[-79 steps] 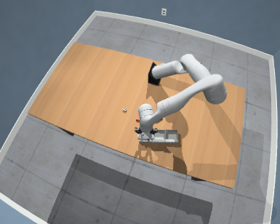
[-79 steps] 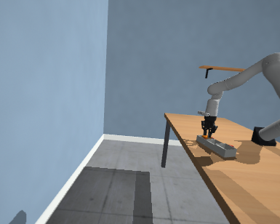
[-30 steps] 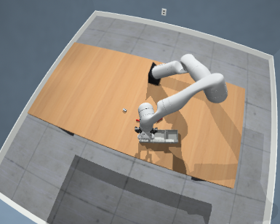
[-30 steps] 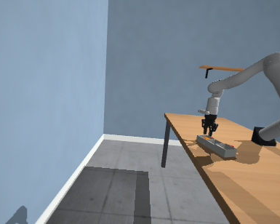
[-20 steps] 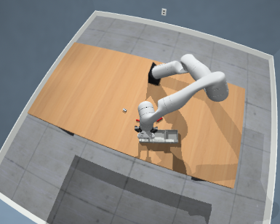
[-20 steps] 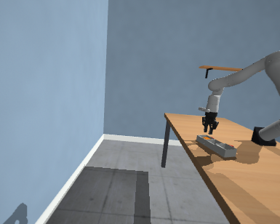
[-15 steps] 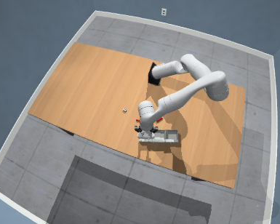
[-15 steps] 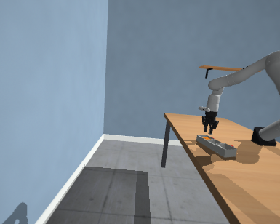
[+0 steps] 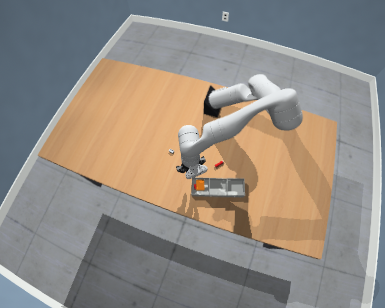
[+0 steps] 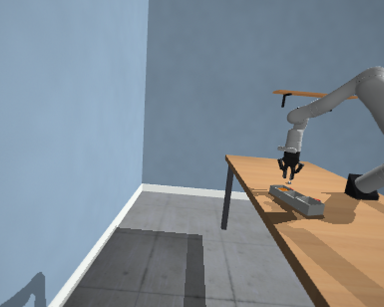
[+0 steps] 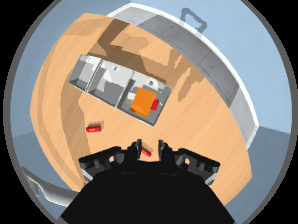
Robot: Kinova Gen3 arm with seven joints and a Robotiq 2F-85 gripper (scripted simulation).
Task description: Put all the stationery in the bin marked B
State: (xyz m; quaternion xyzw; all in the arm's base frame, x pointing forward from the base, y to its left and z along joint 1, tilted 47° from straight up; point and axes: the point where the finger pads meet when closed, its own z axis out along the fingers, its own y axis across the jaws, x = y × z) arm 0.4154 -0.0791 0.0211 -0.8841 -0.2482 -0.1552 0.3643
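A grey bin with three compartments point(image 9: 219, 188) lies near the table's front edge; it also shows in the side view point(image 10: 296, 199) and in the wrist view point(image 11: 120, 88). Its marks are too small to read. An orange block point(image 9: 200, 184) lies in the end compartment nearest my gripper, with a small red piece beside it point(image 11: 154, 104); the orange block also shows in the wrist view point(image 11: 143, 102). My gripper point(image 9: 189, 171) hovers above the table just beside that end of the bin. Its fingers stand a little apart with a small red piece showing between them. In the side view the gripper point(image 10: 289, 175) is well above the bin.
A small red thing point(image 9: 219, 163) lies on the table behind the bin; it also shows in the wrist view point(image 11: 93, 128). A small pale thing point(image 9: 171, 150) lies beside my arm. The robot's black base point(image 9: 212, 100) stands at the table's far side.
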